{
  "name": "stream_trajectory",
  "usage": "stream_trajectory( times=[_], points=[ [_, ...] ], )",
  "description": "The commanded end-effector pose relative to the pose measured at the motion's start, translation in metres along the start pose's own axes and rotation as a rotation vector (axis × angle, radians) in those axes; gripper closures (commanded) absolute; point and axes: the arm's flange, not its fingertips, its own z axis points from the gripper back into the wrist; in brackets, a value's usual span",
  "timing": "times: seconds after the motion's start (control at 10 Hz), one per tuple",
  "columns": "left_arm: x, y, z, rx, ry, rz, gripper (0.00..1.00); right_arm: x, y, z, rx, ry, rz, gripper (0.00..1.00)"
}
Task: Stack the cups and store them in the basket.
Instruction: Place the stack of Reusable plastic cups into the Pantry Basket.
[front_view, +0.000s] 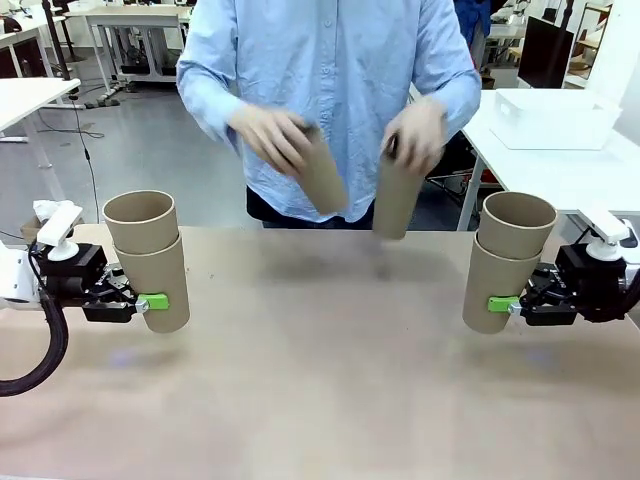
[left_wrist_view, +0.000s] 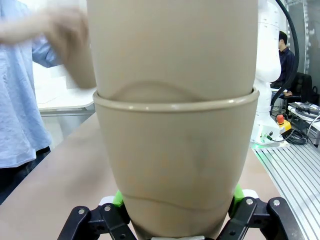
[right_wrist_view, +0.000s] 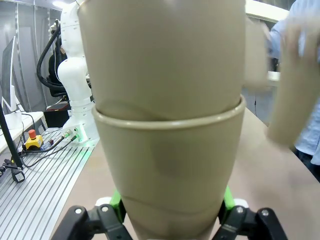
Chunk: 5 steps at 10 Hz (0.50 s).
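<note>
Across the table (front_view: 320, 390), a person (front_view: 330, 60) holds one cup (front_view: 322, 178) in one hand (front_view: 268, 135) and another cup (front_view: 397, 200) in the other hand (front_view: 415, 132), both blurred. The basket (front_view: 555, 122) sits on a side table (front_view: 560, 175) at far right. The left gripper (front_view: 150, 301) is clamped around a two-cup stack (front_view: 152, 255) at near left. The right gripper (front_view: 505, 304) is clamped around a second two-cup stack (front_view: 508, 262) at near right.

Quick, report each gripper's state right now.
Left gripper: shut on the left two-cup stack.
Right gripper: shut on the right two-cup stack.
</note>
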Motion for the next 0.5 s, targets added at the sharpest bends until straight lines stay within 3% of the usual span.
stream_trajectory(
  times=[0.0, 0.4],
  points=[
    [0.0029, -0.0014, -0.0005, 0.0, -0.007, -0.01, 0.16, 0.0035, -0.001, -0.0003, -0.004, 0.003, 0.011, 0.15],
    [0.0029, -0.0014, -0.0005, 0.0, -0.007, -0.01, 0.16, 0.0035, -0.001, -0.0003, -0.004, 0.003, 0.011, 0.15]
  ],
)
